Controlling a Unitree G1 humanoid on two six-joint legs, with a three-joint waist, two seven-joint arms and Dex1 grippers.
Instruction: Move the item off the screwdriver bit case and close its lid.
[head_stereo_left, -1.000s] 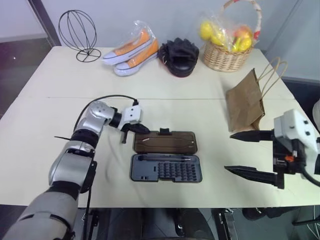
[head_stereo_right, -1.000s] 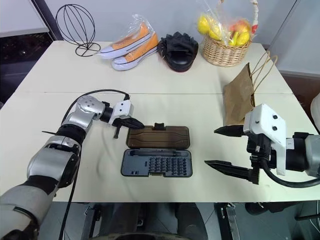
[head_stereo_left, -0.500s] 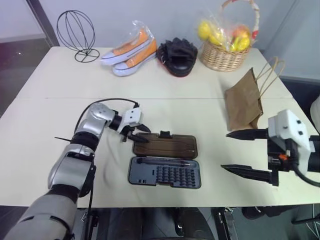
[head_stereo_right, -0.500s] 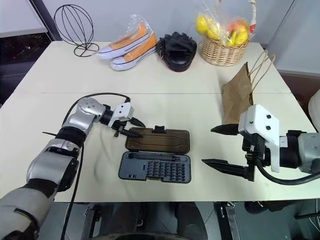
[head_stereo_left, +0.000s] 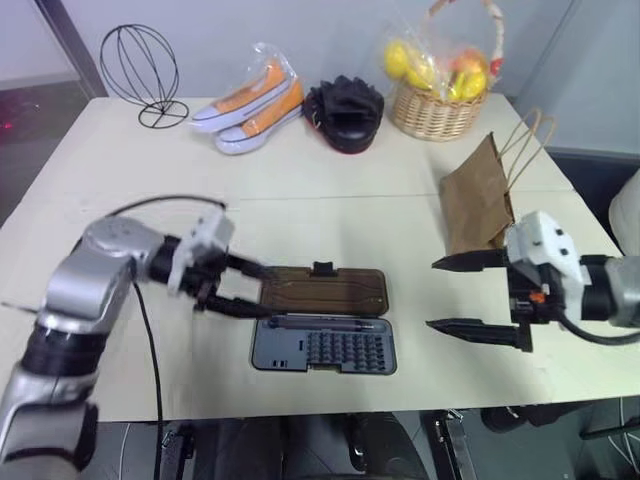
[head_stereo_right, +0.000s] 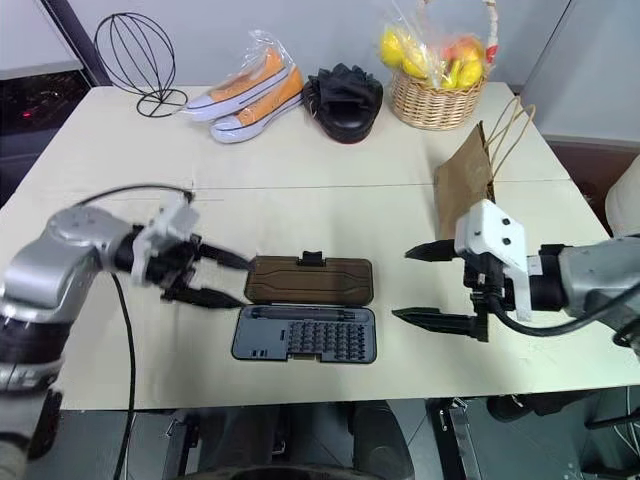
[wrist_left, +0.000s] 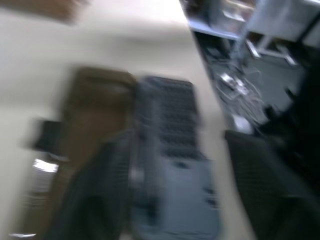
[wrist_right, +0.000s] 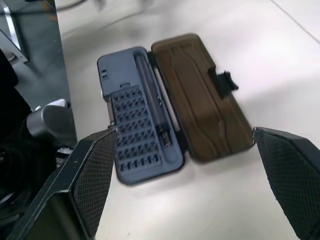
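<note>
Counter (head_stereo_left: 330, 205) holds everything. Paper bag (head_stereo_left: 478, 200) stands off the case at about 2 o'clock from it, near the counter's right edge: first half looks done. Bit case (head_stereo_left: 324, 344) sits center-front, still open, lid (head_stereo_left: 325, 291) flat on the 12 o'clock side. Closing remains. Left claw (head_stereo_left: 232, 285) at the lid's 9 o'clock, fingers parted, empty. Right claw (head_stereo_left: 478, 297) at 3 o'clock, spread wide, empty. Bare counter around the case; front edge close at 6 o'clock.

Along table (head_stereo_left: 330, 190) far edge: wire head-form stand (head_stereo_left: 140, 72), bagged orange sneakers (head_stereo_left: 252, 100), black pouch (head_stereo_left: 343, 112), wicker fruit basket (head_stereo_left: 438, 100).
</note>
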